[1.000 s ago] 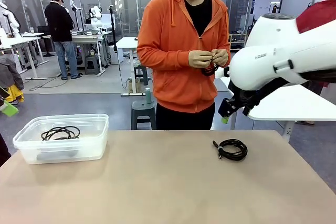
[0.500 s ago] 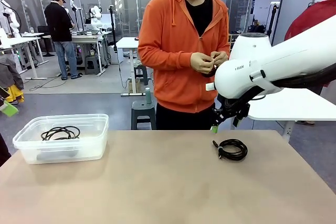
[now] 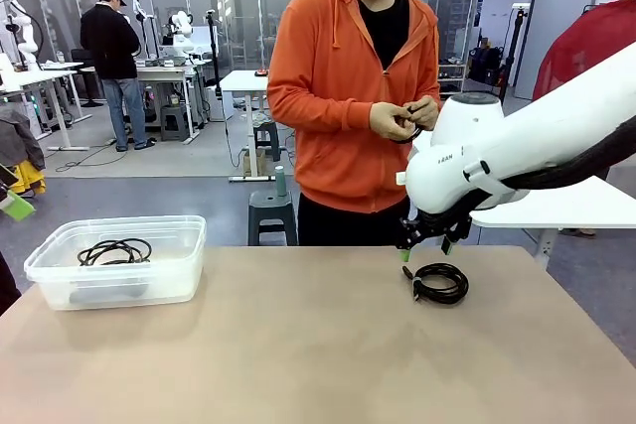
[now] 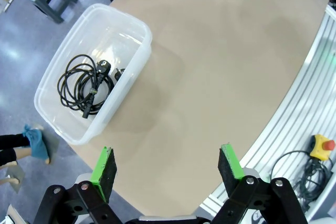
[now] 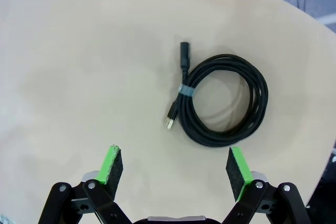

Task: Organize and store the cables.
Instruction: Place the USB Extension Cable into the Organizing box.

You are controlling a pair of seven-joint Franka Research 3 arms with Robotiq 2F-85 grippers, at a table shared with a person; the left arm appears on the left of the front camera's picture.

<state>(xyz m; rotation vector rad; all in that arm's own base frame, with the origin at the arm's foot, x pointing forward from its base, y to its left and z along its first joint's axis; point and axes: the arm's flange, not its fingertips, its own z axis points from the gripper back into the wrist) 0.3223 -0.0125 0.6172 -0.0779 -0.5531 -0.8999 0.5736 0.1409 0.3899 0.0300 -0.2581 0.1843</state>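
Tan table [image 3: 298, 345] | right gripper [image 5: 173, 163] wide open, empty, above it | coiled cable [image 5: 223, 100] at its 1 o'clock | left gripper [image 4: 167, 163] wide open, empty | second cable [image 4: 84, 85] in clear bin [image 4: 132, 77] at 10 o'clock

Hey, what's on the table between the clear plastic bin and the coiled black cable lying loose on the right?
Nothing. In the front view, only bare tan tabletop runs from the clear plastic bin to the coiled black cable.
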